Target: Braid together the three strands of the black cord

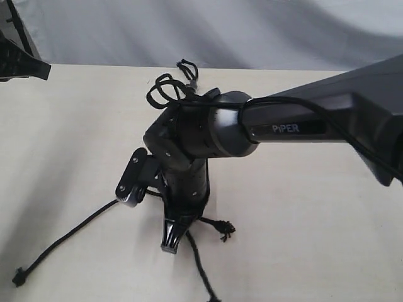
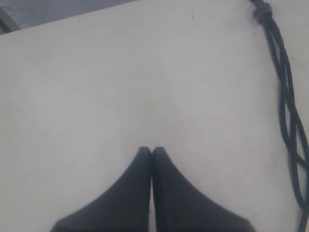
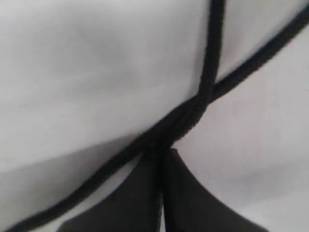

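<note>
Since the right gripper (image 3: 162, 152) sits exactly where the strands (image 3: 190, 118) cross, that's the relation the next move hangs on. Its jaws are pressed together and look to be pinching the strands at that crossing. The black cord (image 1: 187, 70) runs lengthwise from its looped end at the far side of the table (image 1: 315, 239) toward the near edge, with the loose tips fanning out just past the gripper. The left gripper (image 2: 152, 151) is squeezed closed on nothing, well apart from the cord, so I'd say the right arm (image 1: 352, 107) is the nearer one. The only writing I can read is "PiPER" (image 1: 285, 128) on that arm.
</note>
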`<state>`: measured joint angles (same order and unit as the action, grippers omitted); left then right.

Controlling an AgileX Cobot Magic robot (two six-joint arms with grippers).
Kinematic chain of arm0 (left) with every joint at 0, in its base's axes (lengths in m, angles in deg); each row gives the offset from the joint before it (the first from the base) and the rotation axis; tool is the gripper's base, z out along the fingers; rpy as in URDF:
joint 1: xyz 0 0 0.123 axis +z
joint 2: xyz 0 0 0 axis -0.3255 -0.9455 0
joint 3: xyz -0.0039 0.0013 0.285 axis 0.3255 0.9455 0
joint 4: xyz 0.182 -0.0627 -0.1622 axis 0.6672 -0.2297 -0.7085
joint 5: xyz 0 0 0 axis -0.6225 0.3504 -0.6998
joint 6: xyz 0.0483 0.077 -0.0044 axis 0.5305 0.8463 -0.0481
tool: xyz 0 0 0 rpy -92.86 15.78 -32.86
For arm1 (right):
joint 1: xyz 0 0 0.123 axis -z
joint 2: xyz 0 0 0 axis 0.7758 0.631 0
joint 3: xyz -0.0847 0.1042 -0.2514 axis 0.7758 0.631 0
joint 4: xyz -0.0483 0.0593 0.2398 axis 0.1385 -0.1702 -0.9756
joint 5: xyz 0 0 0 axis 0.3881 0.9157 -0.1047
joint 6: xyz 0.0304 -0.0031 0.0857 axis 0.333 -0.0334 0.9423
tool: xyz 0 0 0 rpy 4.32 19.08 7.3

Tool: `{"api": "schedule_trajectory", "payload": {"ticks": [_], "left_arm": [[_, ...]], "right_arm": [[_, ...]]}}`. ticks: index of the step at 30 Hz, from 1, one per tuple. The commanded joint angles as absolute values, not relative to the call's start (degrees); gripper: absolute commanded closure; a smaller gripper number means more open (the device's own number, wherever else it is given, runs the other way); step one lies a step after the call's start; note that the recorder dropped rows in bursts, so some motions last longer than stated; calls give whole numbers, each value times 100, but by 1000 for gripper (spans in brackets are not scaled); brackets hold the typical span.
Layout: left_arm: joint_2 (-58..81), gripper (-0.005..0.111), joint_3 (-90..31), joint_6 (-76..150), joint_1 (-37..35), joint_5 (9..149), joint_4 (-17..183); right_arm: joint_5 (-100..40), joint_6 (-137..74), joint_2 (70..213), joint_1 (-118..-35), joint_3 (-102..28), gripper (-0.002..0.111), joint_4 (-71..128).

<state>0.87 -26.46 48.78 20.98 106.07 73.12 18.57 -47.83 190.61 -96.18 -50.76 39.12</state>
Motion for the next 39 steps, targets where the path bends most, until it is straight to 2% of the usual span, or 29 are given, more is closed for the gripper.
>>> {"api": "schedule_trajectory", "payload": {"ticks": [1,6,15,34,37,39], "left_arm": [[128,106,-2623,4871,2114,10591,7265],[128,106,-2623,4871,2114,10601,7265],[128,106,-2623,4871,2114,10601,7265],[128,106,-2612,4871,2114,10626,7265],[128,106,-2612,4871,2114,10626,7265],[128,106,-2619,4871,2114,10642,7203]], "right_arm": [[2016,-6038,19031,-9897,-5055,108,2565],[2173,-6704,18967,-9951,-5055,108,2020],[2610,-6109,18191,-9835,-5055,108,3073],[2290,-5687,18523,-9825,-4672,108,3473],[1985,-5687,18523,-9825,-4432,99,3460],[1847,-5687,18523,-9825,-4365,82,3460]]}}
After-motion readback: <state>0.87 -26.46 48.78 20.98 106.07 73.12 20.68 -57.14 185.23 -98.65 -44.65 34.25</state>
